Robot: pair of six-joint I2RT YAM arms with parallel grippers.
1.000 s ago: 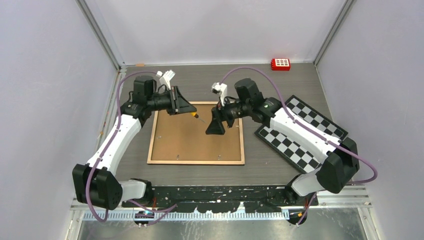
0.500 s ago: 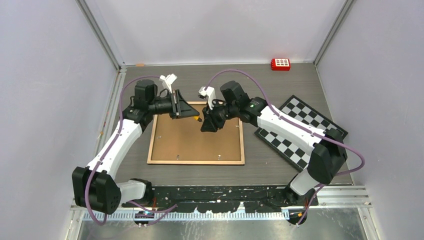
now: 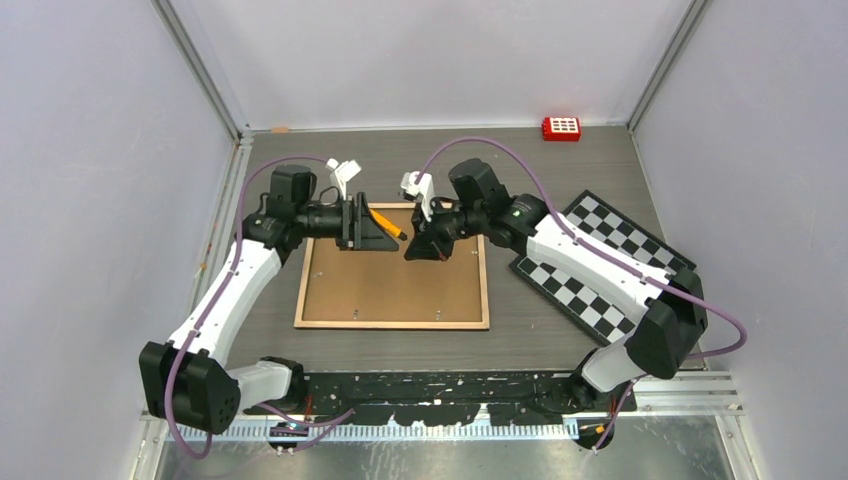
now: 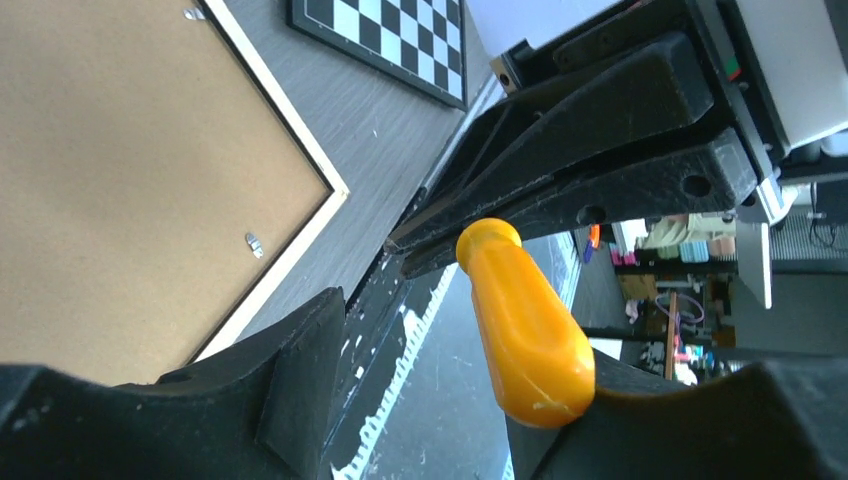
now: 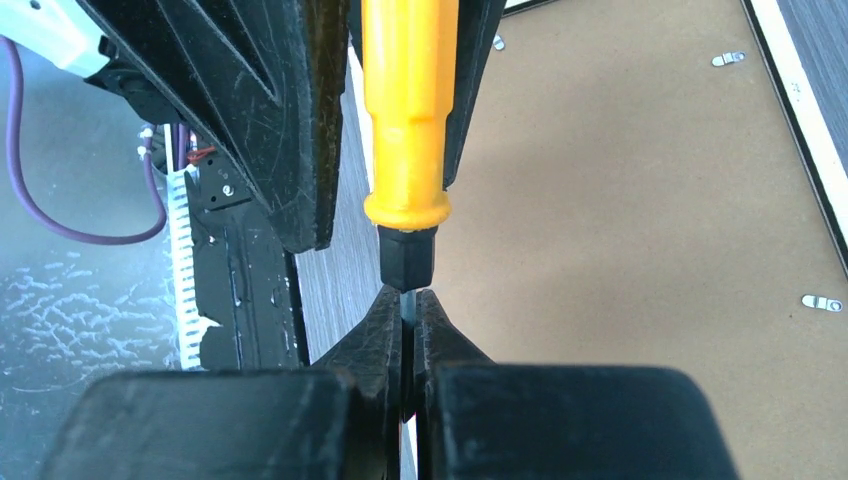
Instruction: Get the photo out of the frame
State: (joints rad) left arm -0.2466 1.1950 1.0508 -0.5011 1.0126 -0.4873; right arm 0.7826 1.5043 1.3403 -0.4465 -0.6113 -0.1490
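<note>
The frame (image 3: 390, 325) lies face down on the table, its brown backing board (image 3: 392, 285) up inside a pale wood rim (image 4: 290, 170). The photo is hidden under that board. Above the frame's far edge an orange-handled screwdriver (image 3: 385, 220) hangs between both grippers. My right gripper (image 5: 408, 305) is shut on its thin metal shaft, just below the black collar (image 5: 407, 258). My left gripper (image 4: 450, 350) is open. The orange handle (image 4: 525, 320) leans against one finger only, with a gap to the other.
A black-and-white checkerboard (image 3: 600, 260) lies right of the frame under the right arm. A small red block (image 3: 561, 128) sits at the back right. Small metal clips (image 5: 821, 301) hold the backing board along the rim. Walls close in both sides.
My right gripper moved in to the screwdriver's tip and shut on its shaft. My left gripper, which held the handle, opened its jaws.
</note>
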